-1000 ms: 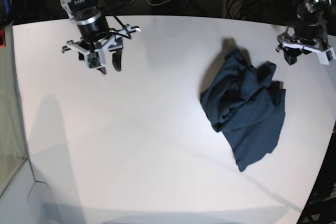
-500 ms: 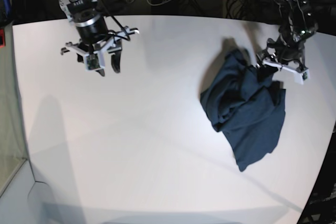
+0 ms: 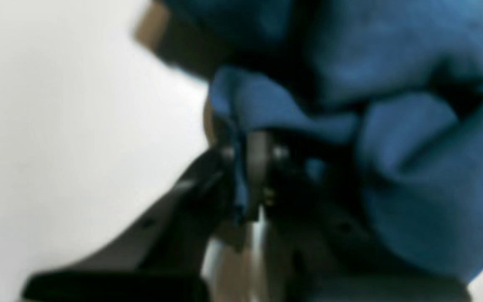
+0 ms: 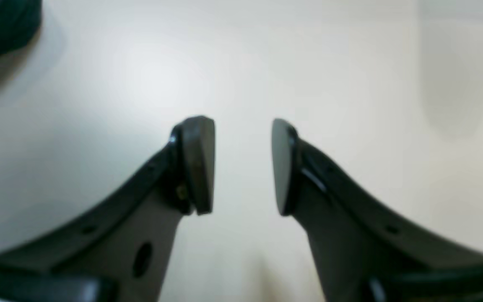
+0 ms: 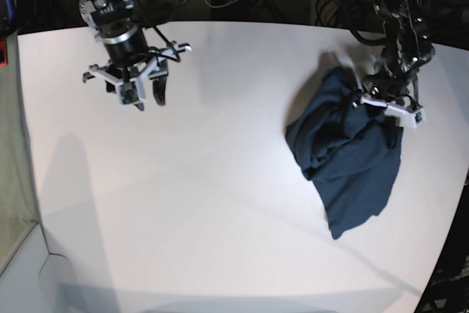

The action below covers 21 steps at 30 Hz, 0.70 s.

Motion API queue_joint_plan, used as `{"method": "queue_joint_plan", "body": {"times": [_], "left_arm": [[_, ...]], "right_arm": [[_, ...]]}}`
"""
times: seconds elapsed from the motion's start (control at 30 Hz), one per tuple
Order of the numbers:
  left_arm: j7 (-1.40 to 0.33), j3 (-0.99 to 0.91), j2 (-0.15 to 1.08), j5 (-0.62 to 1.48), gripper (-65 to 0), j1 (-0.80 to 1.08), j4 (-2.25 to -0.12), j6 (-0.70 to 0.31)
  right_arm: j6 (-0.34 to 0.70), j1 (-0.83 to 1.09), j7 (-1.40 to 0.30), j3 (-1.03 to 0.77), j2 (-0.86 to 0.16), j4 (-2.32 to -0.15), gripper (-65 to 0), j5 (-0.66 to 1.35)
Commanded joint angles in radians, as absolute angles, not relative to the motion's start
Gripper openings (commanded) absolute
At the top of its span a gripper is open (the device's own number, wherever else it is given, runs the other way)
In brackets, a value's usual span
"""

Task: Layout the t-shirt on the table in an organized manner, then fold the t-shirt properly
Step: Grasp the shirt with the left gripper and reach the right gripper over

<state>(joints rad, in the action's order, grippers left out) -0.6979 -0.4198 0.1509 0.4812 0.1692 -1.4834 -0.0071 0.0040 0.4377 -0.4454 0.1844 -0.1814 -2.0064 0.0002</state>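
T-shirt (image 5: pixel 352 166) navy, crumpled heap

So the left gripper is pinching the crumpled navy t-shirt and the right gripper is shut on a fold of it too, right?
Not quite. The left gripper is pinching the crumpled t-shirt, but the right gripper is open over the bare table, holding nothing, as the right wrist view shows.

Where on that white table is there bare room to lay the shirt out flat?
The table is bare across its middle and near side, between the right end effector and the crumpled t-shirt. It is crowded by the far right edge, where the left end effector pinches the cloth.
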Motion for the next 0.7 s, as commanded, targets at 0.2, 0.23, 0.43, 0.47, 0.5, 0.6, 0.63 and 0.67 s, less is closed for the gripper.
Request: {"method": "queue_joint_plan", "body": {"times": [0.2,0.23,0.43,0.47,0.5,0.6,0.63,0.67], "left_arm": [[-0.716,-0.487,0.196,0.489,-64.6,0.262,-1.692,-0.007],[-0.716,-0.51,0.197,0.487,-64.6,0.269,-1.721,-0.007],[-0.716,-0.628,0.197,0.489,-64.6,0.306,-1.816,-0.007],[-0.717,-0.641,0.197,0.489,-64.6,0.308,-1.828,-0.007],[-0.717,-0.653,0.197,0.486,-64.6,0.311,-1.834,-0.007],[-0.717,-0.688,0.197,0.483,-64.6,0.325,-1.833,-0.007],[-0.717,-0.696,0.197,0.483,-64.6,0.326,-1.833,-0.007],[-0.717,-0.702,0.197,0.483,-64.6,0.328,-1.833,-0.007]], "right_arm": [[0.007,0.398,-0.429,0.186,-0.182,-2.023,-41.4,-0.002],[0.007,0.384,-0.429,0.186,-0.179,-2.023,-41.4,-0.002],[0.007,0.268,-0.466,0.285,-0.168,-2.012,-41.4,-0.001],[0.007,0.24,-0.49,0.309,-0.16,-2.003,-41.4,-0.001],[0.007,0.2,-0.524,0.332,-0.143,-1.997,-41.4,-0.001],[0.007,0.11,-0.61,0.377,-0.074,-1.949,-41.0,-0.001],[0.008,0.082,-0.624,0.386,-0.054,-1.929,-41.0,-0.001],[0.008,0.053,-0.638,0.398,-0.031,-1.903,-41.0,-0.001]]}}
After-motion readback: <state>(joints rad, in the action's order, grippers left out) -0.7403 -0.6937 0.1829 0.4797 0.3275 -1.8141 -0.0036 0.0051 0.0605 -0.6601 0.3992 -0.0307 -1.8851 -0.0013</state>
